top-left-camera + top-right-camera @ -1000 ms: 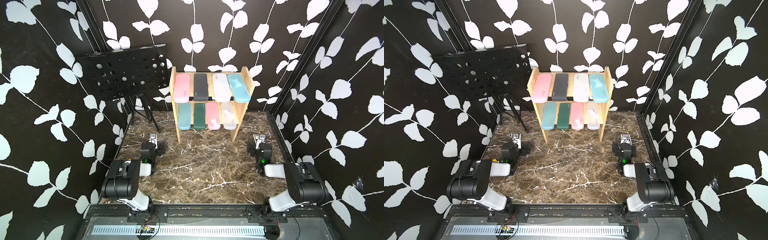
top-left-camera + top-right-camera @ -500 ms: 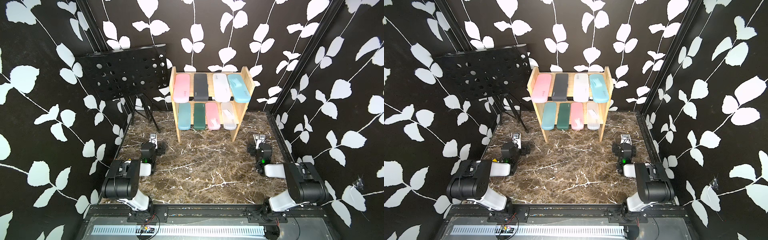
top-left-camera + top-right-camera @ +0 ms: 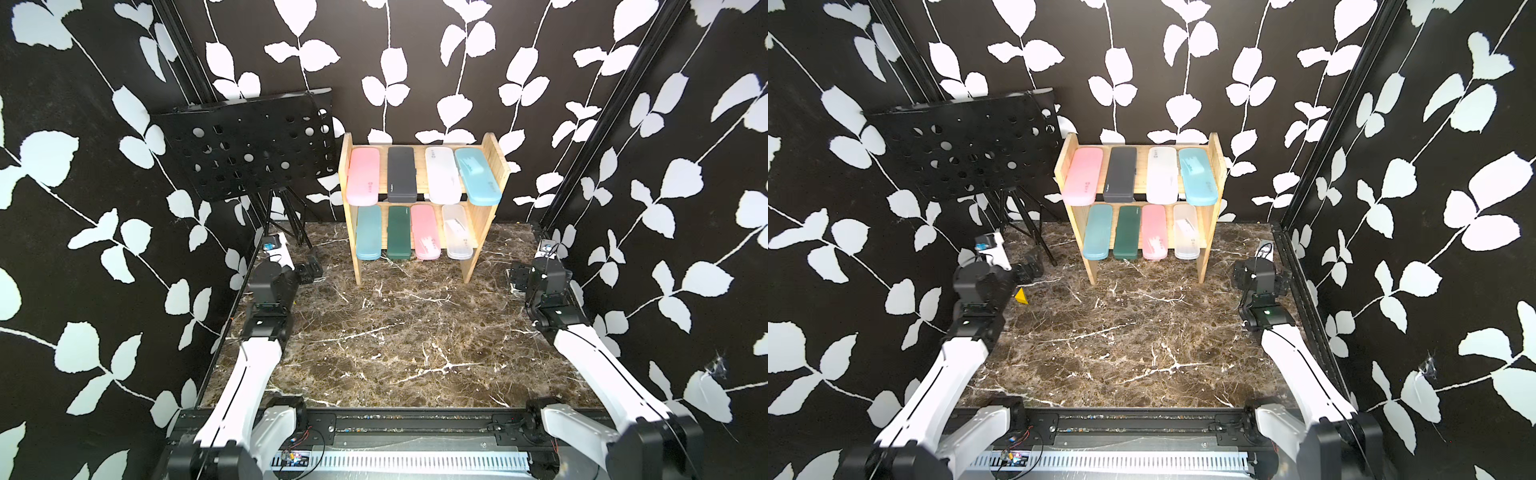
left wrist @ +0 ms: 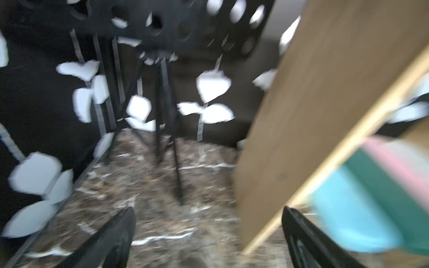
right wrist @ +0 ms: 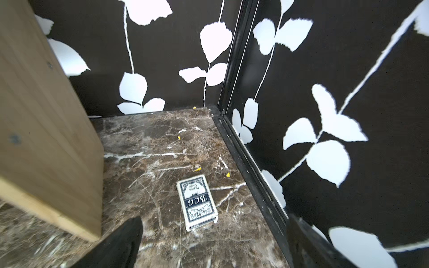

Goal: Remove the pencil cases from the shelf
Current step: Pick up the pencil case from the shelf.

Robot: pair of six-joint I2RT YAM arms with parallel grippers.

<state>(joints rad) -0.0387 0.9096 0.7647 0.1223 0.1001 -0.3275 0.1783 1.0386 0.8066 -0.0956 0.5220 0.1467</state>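
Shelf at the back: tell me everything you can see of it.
The shelf is a small rack of light, unpainted wood: two upright side panels joined by two tiers. It stands upright on the marble table, centred near the back wall. Each tier holds four pencil cases lying flat side by side, filling its width. All eight are in place.

Shelf (image 3: 496,166): pale unpainted wood, matt, grain visible. Pencil cases (image 3: 363,178): smooth plastic, soft sheen (the two whitish ones frosted, part see-through). Table (image 3: 395,340): brown marble-look top, polished. Music stand (image 3: 249,153): black perforated metal, matt. Card box (image 5: 196,204): printed paperboard.
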